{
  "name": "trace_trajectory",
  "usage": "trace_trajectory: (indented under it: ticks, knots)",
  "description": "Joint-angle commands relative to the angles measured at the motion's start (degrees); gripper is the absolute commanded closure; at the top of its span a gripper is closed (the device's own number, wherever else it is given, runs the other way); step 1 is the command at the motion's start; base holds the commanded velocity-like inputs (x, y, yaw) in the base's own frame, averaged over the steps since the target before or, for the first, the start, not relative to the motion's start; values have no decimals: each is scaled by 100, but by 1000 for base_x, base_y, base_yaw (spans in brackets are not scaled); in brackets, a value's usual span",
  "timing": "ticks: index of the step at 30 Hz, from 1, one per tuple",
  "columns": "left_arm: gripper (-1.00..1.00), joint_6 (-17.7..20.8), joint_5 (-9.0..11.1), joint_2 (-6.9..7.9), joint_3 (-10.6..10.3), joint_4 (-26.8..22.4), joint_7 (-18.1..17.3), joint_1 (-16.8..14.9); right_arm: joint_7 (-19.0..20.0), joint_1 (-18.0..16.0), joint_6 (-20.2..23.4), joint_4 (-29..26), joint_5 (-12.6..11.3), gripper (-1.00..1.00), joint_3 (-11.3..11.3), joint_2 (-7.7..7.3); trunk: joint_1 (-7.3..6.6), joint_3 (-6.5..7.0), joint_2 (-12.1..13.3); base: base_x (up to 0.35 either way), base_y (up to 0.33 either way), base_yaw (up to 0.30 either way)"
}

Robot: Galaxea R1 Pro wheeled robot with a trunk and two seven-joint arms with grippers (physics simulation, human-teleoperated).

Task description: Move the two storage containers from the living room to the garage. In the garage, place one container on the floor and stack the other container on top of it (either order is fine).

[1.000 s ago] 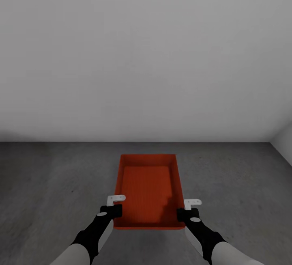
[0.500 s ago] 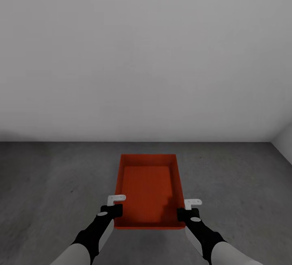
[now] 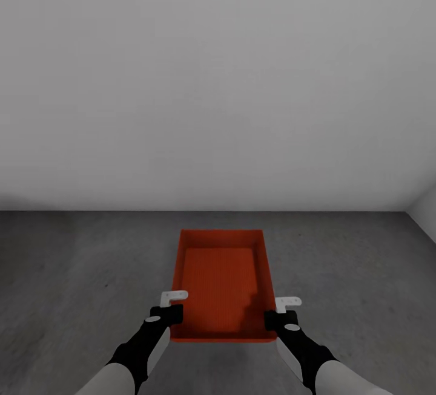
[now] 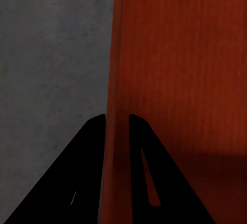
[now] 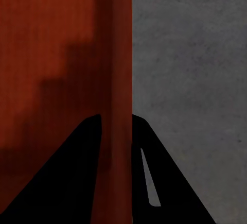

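Over the last second nothing shifted: the red-orange open plastic bin stayed above the dark grey concrete floor, left tool and right tool each clamped on a side wall, so lowering seemed due.

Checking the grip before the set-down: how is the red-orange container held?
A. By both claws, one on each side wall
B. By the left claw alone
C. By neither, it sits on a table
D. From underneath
A: the left claw and right claw each straddle a side wall of the storage container over the concrete floor.
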Motion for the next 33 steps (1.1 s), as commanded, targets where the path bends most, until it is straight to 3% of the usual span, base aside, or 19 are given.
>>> trace_trajectory:
  ticks: [1, 10, 33]
  knots:
    - [100, 36, 87, -4, 14, 11, 44, 4, -53, -7, -8, -63, 9, 100, -182, 0, 23, -25, -47, 0, 0, 0]
    - [100, 36, 87, -4, 21, 10, 44, 4, -70, -7, 27, -320, 14, 100, -165, -7, 221, -186, -408, 0, 0, 0]
    - [100, 36, 87, -4, 21, 0, 44, 4, -79, -7, 11, -327, 9, 100, -166, -7, 726, -599, -1330, 0, 0, 0]
